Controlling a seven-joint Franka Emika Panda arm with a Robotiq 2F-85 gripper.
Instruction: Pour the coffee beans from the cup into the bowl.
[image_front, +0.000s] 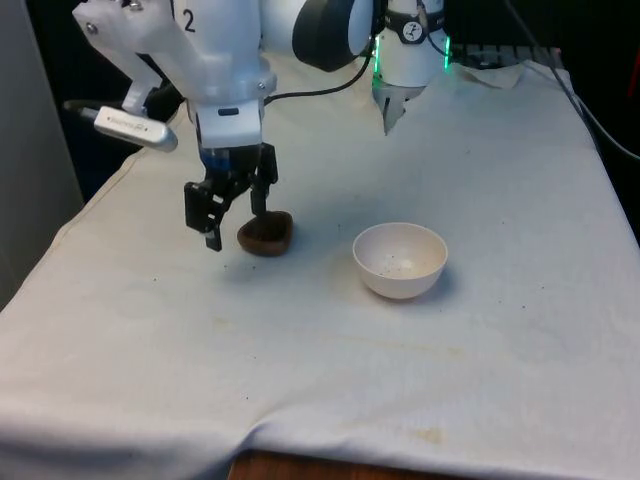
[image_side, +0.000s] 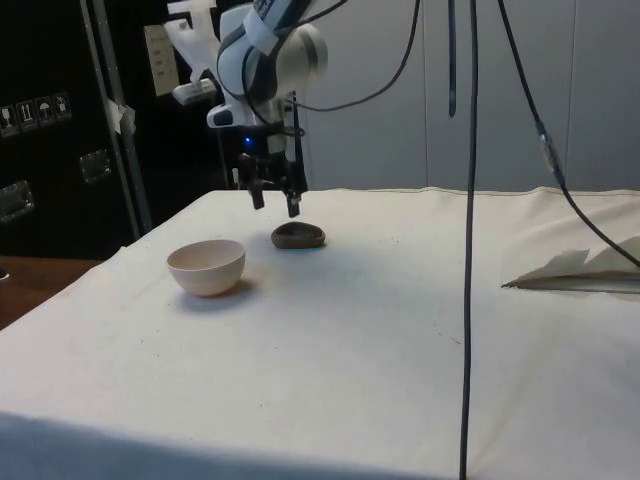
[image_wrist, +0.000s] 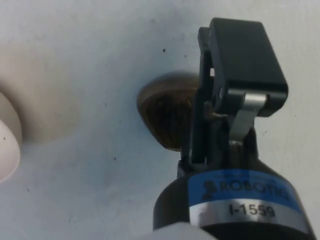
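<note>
— White cloth (image_front: 500, 330) covers the whole table; where does the cup sit on it?

— The brown cup (image_front: 266, 234) lies low on the cloth, well in from every edge. Take the bowl (image_front: 400, 260) as the mark: the cup is near it, on the front view's left and a little farther back, with bare cloth between them.

— And the gripper (image_front: 232, 212)?

— It hangs just above the cup, off the cloth. In the front view the fingers stand spread with a gap between them, holding nothing; one tip is over the cup's rim, the other out past the cup, on the side away from the bowl.

— Room around the bowl?

— Open cloth on all sides. The near table edge is well clear of it.

— Anything hard to make out?

— In the wrist view one finger (image_wrist: 240, 65) covers part of the cup (image_wrist: 165, 112), and the bowl (image_wrist: 9, 145) is cut off at the frame's edge. Whether beans are in the cup, I cannot tell. A few dark specks show inside the bowl.
</note>
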